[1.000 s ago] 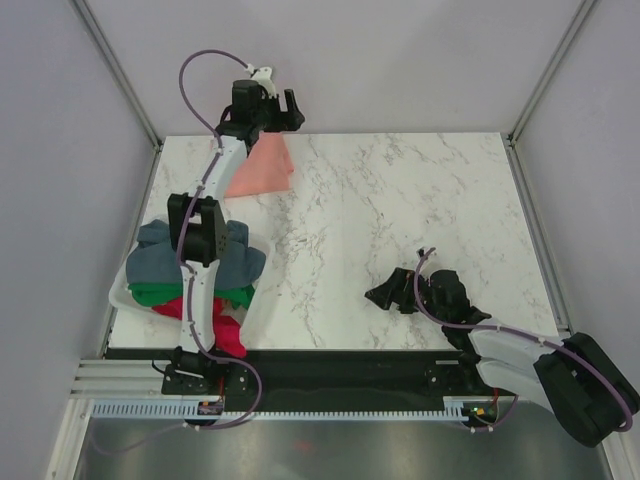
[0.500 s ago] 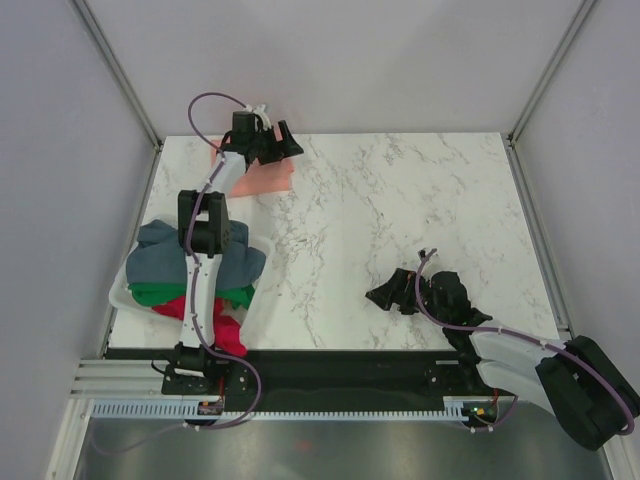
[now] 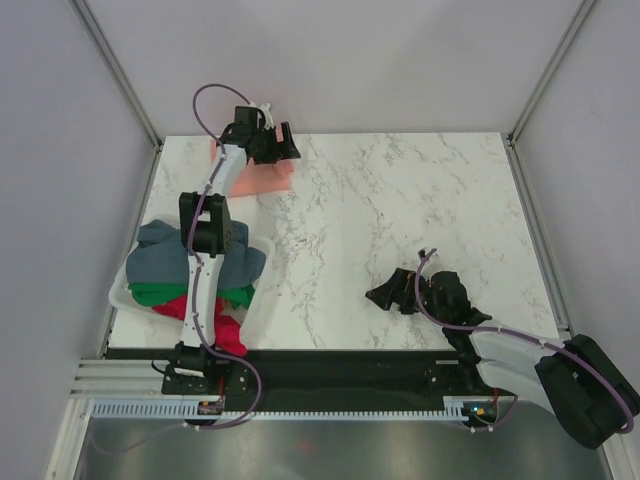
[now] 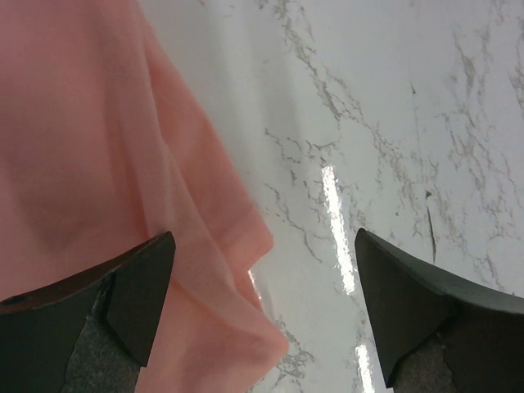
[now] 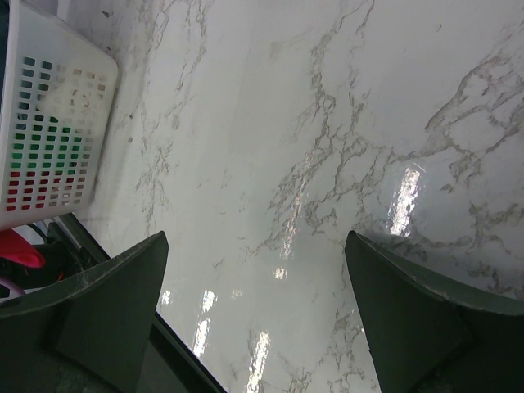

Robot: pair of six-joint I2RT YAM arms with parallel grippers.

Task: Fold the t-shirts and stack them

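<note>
White marble table (image 3: 400, 215); plain grey walls (image 3: 350, 60)

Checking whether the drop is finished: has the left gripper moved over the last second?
Yes. The left gripper has dropped from against the back wall to the table's far edge, over the salmon-pink shirt.

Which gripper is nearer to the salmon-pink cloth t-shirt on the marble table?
Left. The left gripper is right above the salmon-pink t-shirt; the right gripper rests far off, front right.
</note>
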